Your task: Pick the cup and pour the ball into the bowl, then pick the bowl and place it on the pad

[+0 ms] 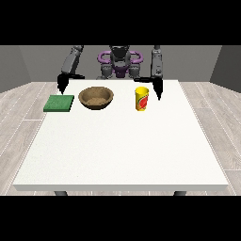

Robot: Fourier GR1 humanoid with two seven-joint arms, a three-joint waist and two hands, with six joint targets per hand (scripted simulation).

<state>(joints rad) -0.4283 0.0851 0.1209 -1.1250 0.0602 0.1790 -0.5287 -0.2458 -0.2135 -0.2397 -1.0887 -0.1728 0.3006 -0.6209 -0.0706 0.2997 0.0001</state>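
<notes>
While the robot stands behind the table's far edge, the scene reads as follows, each place given from the bowl.

Table (pixel 117 150): large and white; it carries the bowl, cup and pad in a row near its far edge.

Bowl (pixel 96 98): brown and round, upright on the table, mouth up, roughly midway between pad and cup.

Cup (pixel 141 98): yellow with a red mark on its side, upright, standing apart from the bowl toward the view's right. Nothing is gripping it.

Ball: cannot tell; the cup's inside is hidden from this view, and the bowl's inside shows only brown.

Pad (pixel 59 103): green, square and flat, lying just beside the bowl toward the view's left, not touching it.

Hand at the view's right (pixel 157 87): black, hanging with fingers pointing down, farther from the bowl than the cup and just past the cup's side. The thumb sticks out sideways toward the cup's rim; the fingers look straight and hold nothing.

Hand at the view's left (pixel 62 82): black, pointing down beyond the pad's far edge, on the pad's side of the bowl, holding nothing; fingers look relaxed.
</notes>
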